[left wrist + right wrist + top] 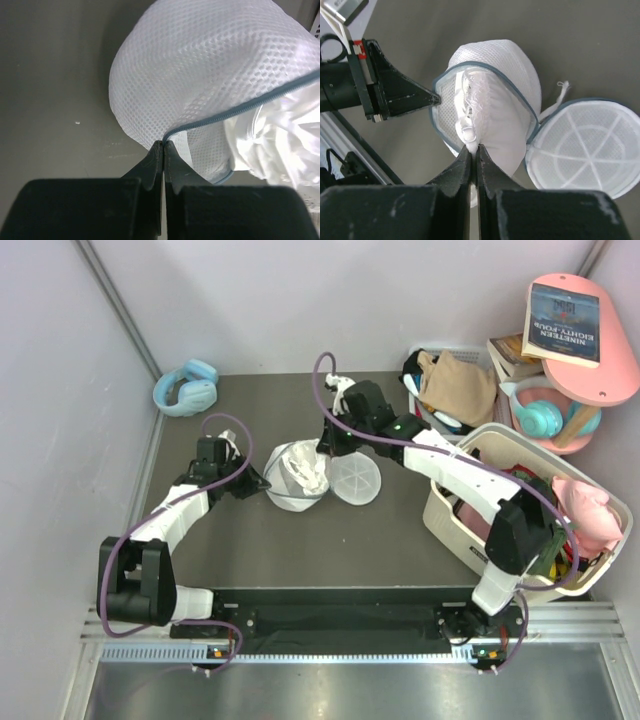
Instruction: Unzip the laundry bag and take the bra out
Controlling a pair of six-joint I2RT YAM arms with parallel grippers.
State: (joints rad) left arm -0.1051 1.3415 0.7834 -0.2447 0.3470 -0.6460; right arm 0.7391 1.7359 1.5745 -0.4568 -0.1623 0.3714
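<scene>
The laundry bag (517, 85) lies unzipped, its lid flopped to the right. My left gripper (163, 146) pinches its near-left rim. My right gripper (473, 149) is clamped on the bra (477, 107) inside. Next, I judge, I lift it clear.

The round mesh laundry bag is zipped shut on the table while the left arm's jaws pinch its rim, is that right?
Not quite. The laundry bag is unzipped: the right wrist view shows its lid half flopped open beside it and the bra exposed inside. The left gripper does pinch its rim, jaws shut.
</scene>
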